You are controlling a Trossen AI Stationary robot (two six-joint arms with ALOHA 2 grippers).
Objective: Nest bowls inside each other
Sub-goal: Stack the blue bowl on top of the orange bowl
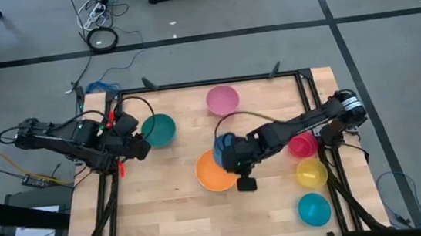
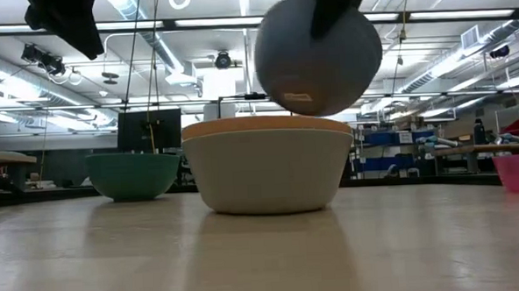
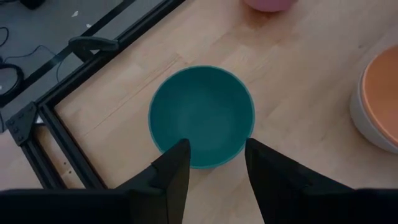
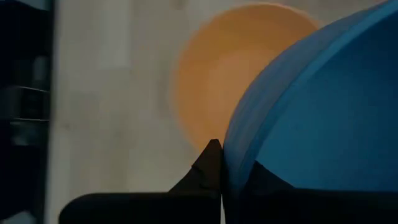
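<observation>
While my right gripper point(image 4: 219, 163) pinches the blue bowl point(image 1: 224, 147) above the orange bowl point(image 1: 214, 173) | orange sits in grey-white point(image 2: 268, 170) | left gripper point(image 3: 216, 168) open over dark green bowl point(image 3: 201, 115) | pink, magenta-red, yellow, cyan unnested

Overhead camera looks straight down; low one looks level across the table point(image 1: 173, 214); both show the orange bowl point(image 1: 214, 176).

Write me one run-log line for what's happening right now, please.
right gripper: shut on round blue plastic bowl, held over orange plastic bowl | left gripper: open above dark green plastic bowl
</observation>
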